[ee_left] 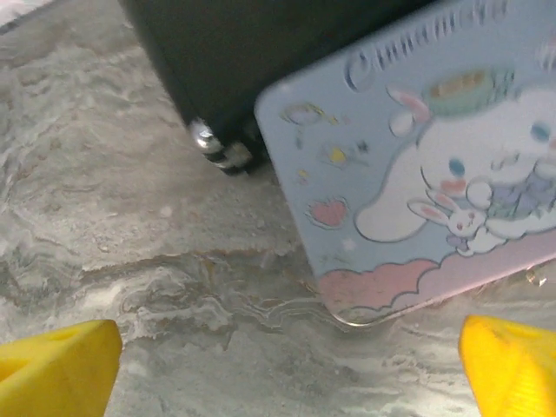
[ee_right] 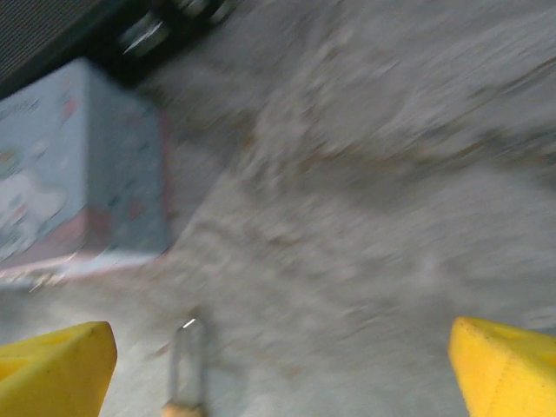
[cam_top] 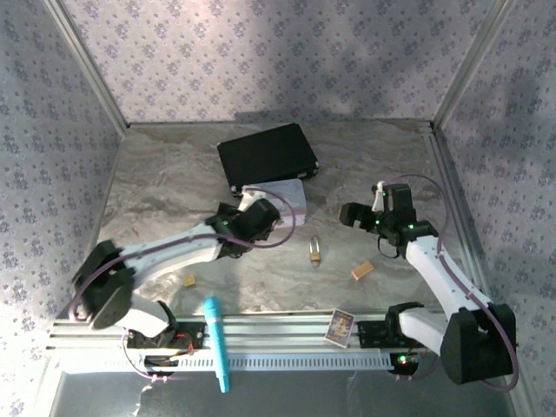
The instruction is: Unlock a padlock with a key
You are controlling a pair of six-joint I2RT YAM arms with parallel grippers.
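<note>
Both spread wide, nothing held: left end effector [cam_top: 268, 211] [ee_left: 287, 369] low over the pastel tin [cam_top: 294, 196] [ee_left: 417, 174], right end effector [cam_top: 349, 214] [ee_right: 282, 369] near the padlock [cam_top: 314, 252] [ee_right: 186, 369]. Tiny brass body, thin silvery shackle, lying on the grey marbled bench [cam_top: 165, 174] between the arms. Purple floral wallpaper walls [cam_top: 261, 52] all round.

On your marbled counter [cam_top: 165, 174] you have a black case [cam_top: 267, 155] at the back, with a pastel cartoon tin [cam_top: 291, 198] just in front of it. A tan block [cam_top: 362, 271] lies right of centre and a small yellowish cube [cam_top: 188, 281] left. 1 teal pen [cam_top: 216, 343] and 1 picture card [cam_top: 340, 327] rest on the near rail.
</note>
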